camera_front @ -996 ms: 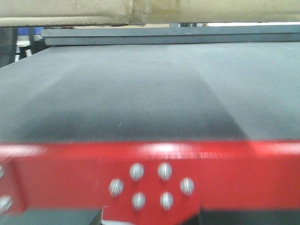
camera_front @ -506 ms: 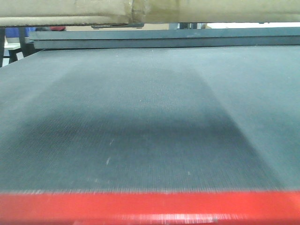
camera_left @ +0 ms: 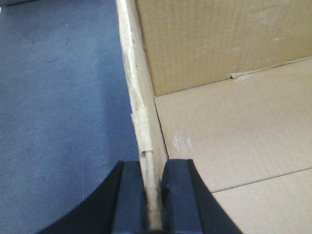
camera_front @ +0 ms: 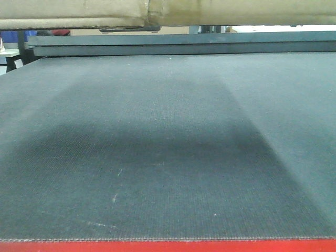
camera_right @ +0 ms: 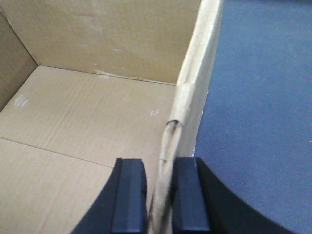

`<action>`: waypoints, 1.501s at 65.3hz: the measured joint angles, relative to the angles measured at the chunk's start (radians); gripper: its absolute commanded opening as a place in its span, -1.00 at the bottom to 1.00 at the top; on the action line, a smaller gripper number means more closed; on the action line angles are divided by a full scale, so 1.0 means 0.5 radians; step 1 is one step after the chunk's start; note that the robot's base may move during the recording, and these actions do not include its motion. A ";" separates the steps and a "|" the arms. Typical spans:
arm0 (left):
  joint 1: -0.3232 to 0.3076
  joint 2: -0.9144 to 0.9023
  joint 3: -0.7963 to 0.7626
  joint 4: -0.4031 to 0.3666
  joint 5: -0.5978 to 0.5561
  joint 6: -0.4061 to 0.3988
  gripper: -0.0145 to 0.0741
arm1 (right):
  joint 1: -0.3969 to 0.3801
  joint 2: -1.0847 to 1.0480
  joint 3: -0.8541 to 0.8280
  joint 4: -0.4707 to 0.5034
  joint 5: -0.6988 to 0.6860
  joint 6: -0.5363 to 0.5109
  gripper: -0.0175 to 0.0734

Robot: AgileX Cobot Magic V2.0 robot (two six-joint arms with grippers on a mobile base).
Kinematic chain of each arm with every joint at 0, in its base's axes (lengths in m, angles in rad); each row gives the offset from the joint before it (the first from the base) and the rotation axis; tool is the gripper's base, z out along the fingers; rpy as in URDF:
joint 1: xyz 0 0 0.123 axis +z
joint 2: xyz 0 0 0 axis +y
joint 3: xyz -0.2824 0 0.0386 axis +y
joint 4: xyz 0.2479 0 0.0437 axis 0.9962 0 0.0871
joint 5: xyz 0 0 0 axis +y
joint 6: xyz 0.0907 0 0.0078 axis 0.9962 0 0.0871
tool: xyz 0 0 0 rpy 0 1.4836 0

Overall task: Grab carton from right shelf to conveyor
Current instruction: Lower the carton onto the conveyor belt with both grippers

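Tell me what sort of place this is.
Probably a warehouse or parcel-handling line: a broad, ribbed, red-edged conveyor, and an open brown carton over it, with the left gripper and right gripper each shut on a wall.

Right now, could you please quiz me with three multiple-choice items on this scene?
1. Where is the carton? A on a shelf; B over the conveyor; C on the floor.
2. The conveyor's front edge is? A red; B yellow; C green.
3. The left end effector is? A open; B shut on a carton wall; C out of view.
Answers: 1 B, the conveyor lies beneath it; 2 A, it shows red nearest the camera; 3 B, its fingers pinch the wall.
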 measured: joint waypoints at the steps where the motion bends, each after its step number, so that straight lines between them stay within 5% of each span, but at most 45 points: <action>1: 0.000 0.000 0.000 0.000 0.000 0.000 -0.71 | 0.000 0.000 0.000 0.000 0.000 0.000 -0.77; 41: 0.000 0.000 0.000 0.000 -0.001 0.000 -0.71 | 0.000 0.000 0.000 0.000 0.000 0.000 -0.77; 72: 0.000 0.004 0.013 0.043 -0.207 -0.021 -0.71 | 0.000 0.040 0.000 -0.020 -0.146 -0.004 -0.77; 98: 0.399 0.152 0.623 -0.314 -0.727 -0.043 -0.71 | -0.004 0.639 0.000 -0.028 -0.286 -0.008 -0.76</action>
